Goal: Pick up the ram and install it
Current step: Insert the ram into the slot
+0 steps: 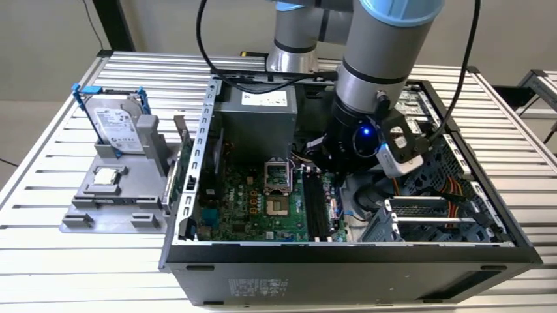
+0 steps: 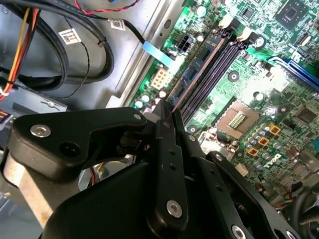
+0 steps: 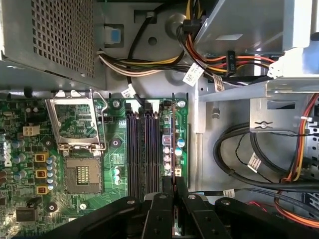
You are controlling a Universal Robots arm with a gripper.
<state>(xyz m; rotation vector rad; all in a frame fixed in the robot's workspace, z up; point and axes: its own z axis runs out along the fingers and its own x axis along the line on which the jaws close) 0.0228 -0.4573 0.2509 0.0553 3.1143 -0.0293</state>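
The ram point(image 2: 199, 63) is a slim bluish-green stick with dark chips, standing on edge along the outermost black slot of the motherboard point(image 2: 259, 74). In the first wrist view the ram point(image 3: 173, 144) shows edge-on as a thin line beside the empty black slots point(image 3: 141, 149). My gripper point(image 3: 175, 193) is shut on the middle of the stick, with black fingers point(image 2: 164, 139) pressed on both faces. I cannot tell whether the ram is seated in the slot. In the exterior view my arm point(image 1: 374, 78) reaches down into the open computer case point(image 1: 348, 251).
An open processor socket point(image 3: 79, 172) lies beside the slots. Bundled cables point(image 3: 259, 159) and a metal drive cage point(image 3: 249, 30) crowd the side near the ram. The power supply point(image 1: 257, 120) sits at the case's back. On the exterior view's left, a grey fixture point(image 1: 113, 208) holds a hard drive point(image 1: 117, 124).
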